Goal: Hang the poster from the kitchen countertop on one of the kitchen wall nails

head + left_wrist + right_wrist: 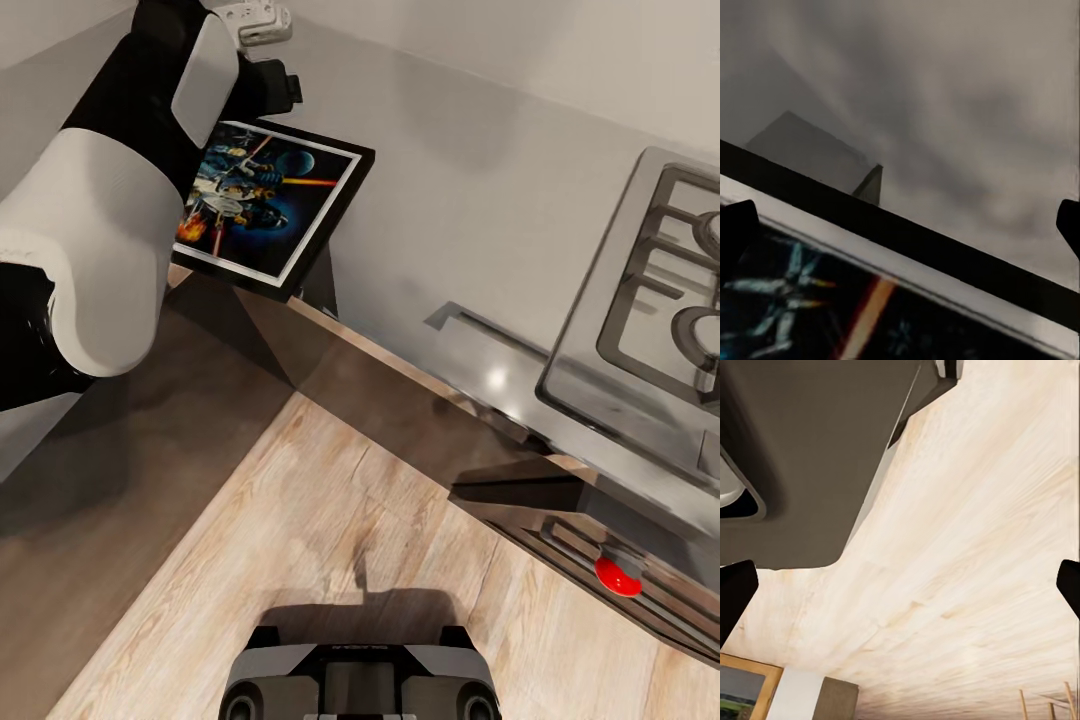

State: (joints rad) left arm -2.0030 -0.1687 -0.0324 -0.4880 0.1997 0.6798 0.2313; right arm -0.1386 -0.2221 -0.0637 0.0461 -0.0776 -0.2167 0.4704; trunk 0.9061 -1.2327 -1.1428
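Note:
The poster (268, 205), black-framed with a white border and space artwork, lies on the kitchen countertop (470, 190) near its left corner. Its near corner juts past the counter's front edge. My left arm reaches over it, and the left gripper (272, 88) hovers at the poster's far edge. In the left wrist view the poster (870, 247) crosses the picture just beyond the left gripper (900, 229), whose fingertips (735, 232) stand wide apart, open and empty. The right gripper (900, 585) is open over the wooden floor (967, 555).
A steel gas hob (650, 290) with silvery grates occupies the counter's right end, with a red knob (618, 577) on the front below. A white part of my left wrist shows behind the poster. My base (360, 680) stands on the wooden floor (330, 520).

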